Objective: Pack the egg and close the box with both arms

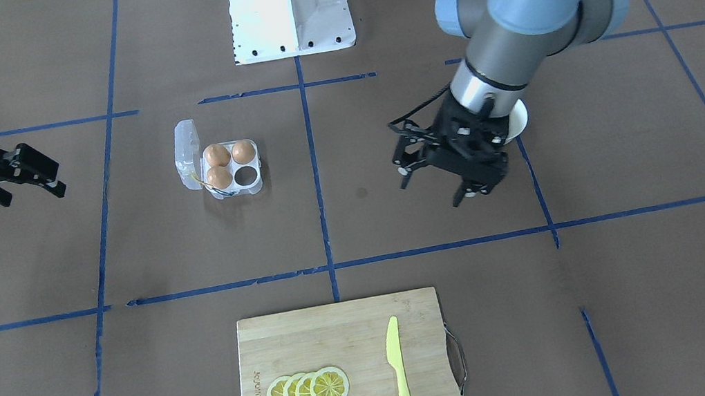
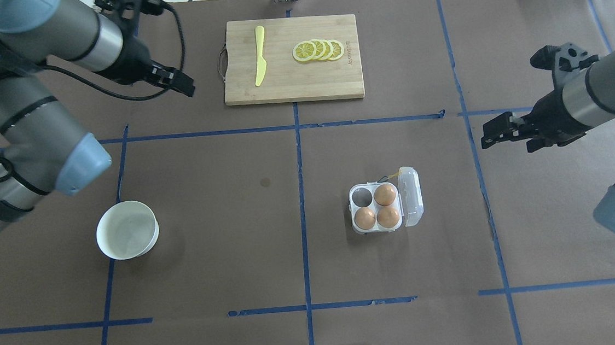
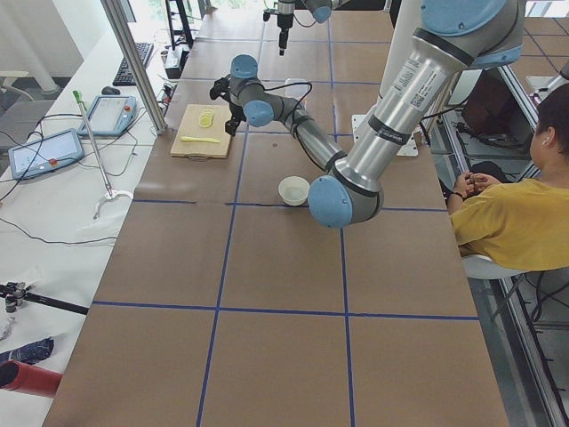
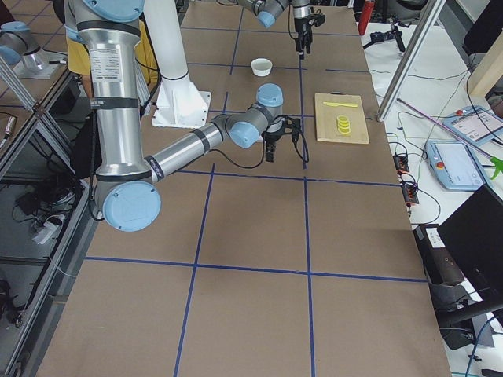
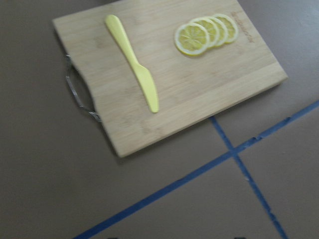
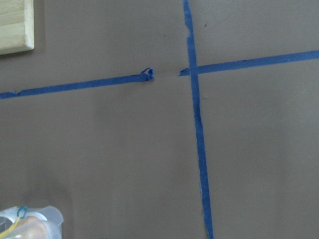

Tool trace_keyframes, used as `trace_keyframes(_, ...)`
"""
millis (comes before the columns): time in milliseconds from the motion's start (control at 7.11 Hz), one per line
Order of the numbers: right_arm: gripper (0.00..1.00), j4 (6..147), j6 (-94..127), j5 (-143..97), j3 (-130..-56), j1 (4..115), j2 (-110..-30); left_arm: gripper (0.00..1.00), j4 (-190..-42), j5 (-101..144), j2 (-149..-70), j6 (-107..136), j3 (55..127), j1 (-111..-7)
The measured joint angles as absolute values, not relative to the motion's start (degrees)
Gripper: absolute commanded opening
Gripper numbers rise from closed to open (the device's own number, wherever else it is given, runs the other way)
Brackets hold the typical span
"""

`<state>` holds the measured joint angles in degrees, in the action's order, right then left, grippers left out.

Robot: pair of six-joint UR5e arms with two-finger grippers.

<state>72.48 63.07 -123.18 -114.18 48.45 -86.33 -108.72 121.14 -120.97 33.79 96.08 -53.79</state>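
Observation:
The box (image 2: pixel 355 208) is a small clear egg carton, right of the table's centre in the overhead view. Its lid (image 2: pixel 411 196) stands open at the side, with a yellow string at one edge. Three tan-brown eggs fill three cups (image 2: pixel 385 194) (image 2: pixel 365 218) (image 2: pixel 388 217), and one cup (image 2: pixel 362 195) is empty. The box also shows in the front view (image 1: pixel 256 186), and a corner of it shows in the right wrist view (image 6: pixel 50 219). My left gripper (image 1: pixel 434 184) is open and empty, above the table near the white bowl. My right gripper (image 1: pixel 34 195) is open and empty, well apart from the box.
A round white bowl (image 2: pixel 127 230) sits on the left and looks empty. A wooden cutting board (image 2: pixel 327 80) at the far edge holds a yellow plastic knife (image 2: pixel 260 55) and several lemon slices (image 2: pixel 318 50). Blue tape lines cross the brown table. The white pedestal base (image 1: pixel 289 8) is on the robot's side.

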Motion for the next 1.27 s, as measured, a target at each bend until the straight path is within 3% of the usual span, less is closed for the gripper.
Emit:
trace_keyframes(422, 1.0, 71.89, 68.28, -121.4, -114.58, 41.62, -84.63, 0.83, -108.74, 127.16, -115.27, 23.92, 97.21, -65.66)
trace_keyframes(703, 1.0, 71.93, 71.79, -120.04, -114.48, 38.52, -82.45, 0.83, -108.82, 128.08, -114.82, 22.72, 97.63, -67.13)
trace_keyframes(1266, 1.0, 81.63, 81.8, -115.87, -114.3, 33.6, -68.6, 0.83, -108.72, 128.17, -115.08, 22.59, 98.41, -68.17)
